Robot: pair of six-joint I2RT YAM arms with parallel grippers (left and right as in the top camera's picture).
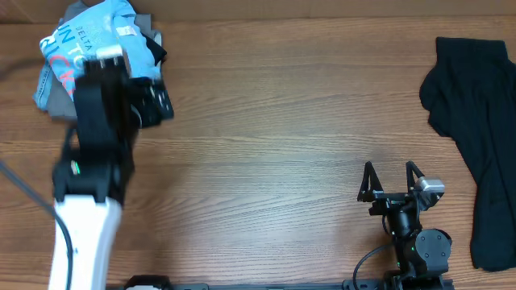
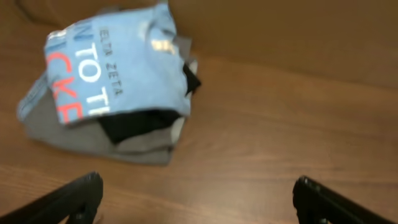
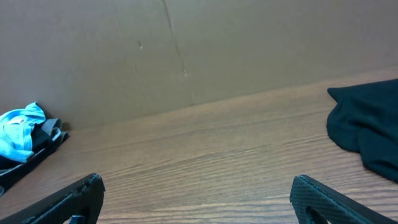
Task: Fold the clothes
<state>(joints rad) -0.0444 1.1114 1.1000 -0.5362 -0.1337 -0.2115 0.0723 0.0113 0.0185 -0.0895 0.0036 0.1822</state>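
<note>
A light blue T-shirt (image 1: 81,44) with white and coral-red letters lies crumpled on top of a small pile at the table's far left corner. In the left wrist view the T-shirt (image 2: 118,59) is ahead and to the left, and my left gripper (image 2: 198,182) stands open over bare wood short of it, holding nothing. The left arm (image 1: 97,121) covers part of the pile from above. My right gripper (image 1: 390,171) is open near the front edge at the right, with nothing between its fingers (image 3: 198,182). The right wrist view catches the T-shirt (image 3: 17,127) far off at the left.
Under the T-shirt lie a grey garment (image 2: 143,149) and a black one (image 2: 134,124). A large black garment (image 1: 476,121) is spread along the right edge, also in the right wrist view (image 3: 367,118). A brown cardboard wall (image 3: 186,50) closes the far side.
</note>
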